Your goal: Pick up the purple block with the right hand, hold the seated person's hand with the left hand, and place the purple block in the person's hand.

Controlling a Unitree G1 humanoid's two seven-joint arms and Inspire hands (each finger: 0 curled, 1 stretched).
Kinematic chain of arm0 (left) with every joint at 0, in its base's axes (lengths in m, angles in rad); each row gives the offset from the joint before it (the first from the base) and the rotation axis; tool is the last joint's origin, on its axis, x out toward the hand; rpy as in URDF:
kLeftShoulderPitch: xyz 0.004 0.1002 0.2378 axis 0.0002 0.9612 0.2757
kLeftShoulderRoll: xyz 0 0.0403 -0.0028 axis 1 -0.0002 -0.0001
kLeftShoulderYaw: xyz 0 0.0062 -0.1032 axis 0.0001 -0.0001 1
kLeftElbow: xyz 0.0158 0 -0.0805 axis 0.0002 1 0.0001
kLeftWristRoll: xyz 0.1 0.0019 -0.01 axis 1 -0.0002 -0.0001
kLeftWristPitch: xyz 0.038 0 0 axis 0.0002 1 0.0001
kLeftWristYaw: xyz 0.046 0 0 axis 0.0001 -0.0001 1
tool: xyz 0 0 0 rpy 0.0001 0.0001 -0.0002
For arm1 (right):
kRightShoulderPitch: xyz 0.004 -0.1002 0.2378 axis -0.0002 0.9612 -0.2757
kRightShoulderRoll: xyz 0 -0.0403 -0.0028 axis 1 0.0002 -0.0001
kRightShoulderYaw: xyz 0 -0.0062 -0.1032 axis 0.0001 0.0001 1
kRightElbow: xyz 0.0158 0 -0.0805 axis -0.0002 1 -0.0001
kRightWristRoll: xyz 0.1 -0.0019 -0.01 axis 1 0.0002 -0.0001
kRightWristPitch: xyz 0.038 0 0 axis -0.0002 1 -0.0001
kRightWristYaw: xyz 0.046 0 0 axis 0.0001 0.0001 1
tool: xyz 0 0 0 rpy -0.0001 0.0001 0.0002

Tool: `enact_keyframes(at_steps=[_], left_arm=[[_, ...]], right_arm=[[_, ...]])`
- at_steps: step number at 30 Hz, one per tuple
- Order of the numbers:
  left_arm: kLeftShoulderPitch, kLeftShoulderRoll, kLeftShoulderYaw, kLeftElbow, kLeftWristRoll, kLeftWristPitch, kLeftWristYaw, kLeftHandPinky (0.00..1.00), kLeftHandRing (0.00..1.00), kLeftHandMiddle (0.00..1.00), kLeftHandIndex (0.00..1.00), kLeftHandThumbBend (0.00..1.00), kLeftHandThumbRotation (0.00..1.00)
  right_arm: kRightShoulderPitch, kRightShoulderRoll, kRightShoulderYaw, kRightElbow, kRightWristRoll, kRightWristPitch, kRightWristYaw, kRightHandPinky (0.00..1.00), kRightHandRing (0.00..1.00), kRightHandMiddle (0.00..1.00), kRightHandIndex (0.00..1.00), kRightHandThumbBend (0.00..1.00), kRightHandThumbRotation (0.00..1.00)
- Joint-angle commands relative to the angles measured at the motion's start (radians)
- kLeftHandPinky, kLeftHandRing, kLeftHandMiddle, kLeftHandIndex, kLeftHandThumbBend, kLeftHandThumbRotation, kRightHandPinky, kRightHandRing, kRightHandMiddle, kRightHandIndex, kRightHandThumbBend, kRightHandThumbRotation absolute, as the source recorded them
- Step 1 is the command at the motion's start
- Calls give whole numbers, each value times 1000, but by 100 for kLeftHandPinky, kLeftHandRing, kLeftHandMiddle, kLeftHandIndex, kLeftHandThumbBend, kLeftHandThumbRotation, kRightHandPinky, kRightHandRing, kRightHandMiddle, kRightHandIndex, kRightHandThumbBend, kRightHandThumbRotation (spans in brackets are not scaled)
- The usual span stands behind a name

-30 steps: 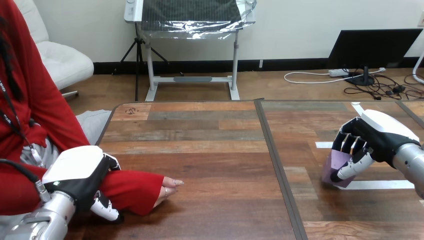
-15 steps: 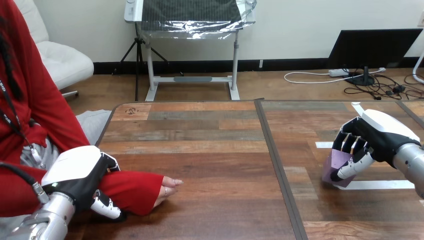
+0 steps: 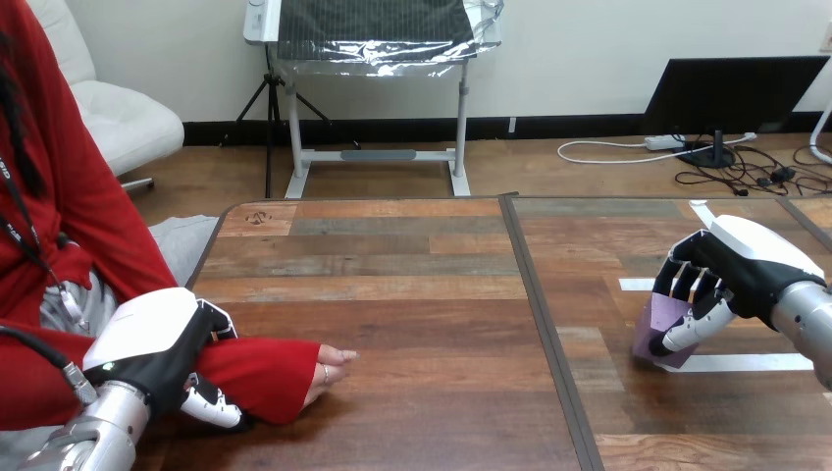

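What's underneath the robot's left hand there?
The person's forearm, in a red sleeve, lies on the table under the left hand, whose fingers curl round it. The stretch of sleeve beneath the palm is covered.

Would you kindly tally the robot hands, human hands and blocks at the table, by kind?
Robot hands: 2, the left hand curled round the person's forearm and the right hand curled round the block
Person's hand: 1, resting on the table
Purple block: 1
Total: 4
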Motion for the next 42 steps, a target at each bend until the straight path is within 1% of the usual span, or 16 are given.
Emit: enact_keyframes(at_steps=[1, 8, 11, 14, 18, 20, 29, 32, 38, 42], left_arm=[[-6, -33, -26, 1, -33, -12, 1, 24, 30, 40, 41, 82, 0], [3, -36, -24, -13, -44, -8, 1, 25, 31, 40, 41, 81, 0], [12, -37, -21, -37, -50, 1, -5, 25, 31, 40, 41, 81, 0], [17, -38, -21, -42, -57, -3, -3, 25, 31, 40, 41, 81, 0], [23, -38, -20, -38, -67, -21, 12, 26, 32, 41, 42, 82, 0], [25, -38, -20, -35, -70, -30, 22, 26, 32, 41, 42, 82, 0], [34, -40, -18, -65, -78, -20, 26, 26, 32, 41, 42, 81, 0], [37, -39, -15, -74, -79, -28, 35, 27, 32, 41, 42, 81, 0], [43, -38, -3, -102, -95, -40, 43, 27, 33, 41, 41, 82, 0], [47, -36, 6, -142, -96, -28, 41, 27, 33, 41, 41, 83, 0]], right_arm=[[-40, 25, -15, -41, 6, 5, -30, 45, 48, 51, 51, 81, 0], [-40, 30, -10, -46, 2, 16, -33, 43, 47, 51, 51, 81, 0], [-37, 34, -14, -48, 7, 9, -35, 43, 46, 51, 51, 82, 0], [-36, 38, -13, -48, 7, 6, -37, 43, 46, 51, 51, 82, 0], [-30, 41, -17, -44, 12, -31, -47, 43, 46, 50, 50, 83, 0], [-29, 42, -17, -43, 14, -39, -48, 43, 46, 49, 49, 84, 0], [-36, 59, -19, -37, 17, -28, -38, 42, 44, 48, 48, 84, 0], [-38, 66, -23, -36, 22, -21, -31, 41, 44, 48, 48, 84, 0], [-41, 77, -26, -36, 26, -21, -25, 41, 44, 48, 48, 83, 0], [-43, 84, -28, -36, 27, -16, -27, 41, 44, 48, 49, 83, 0]])
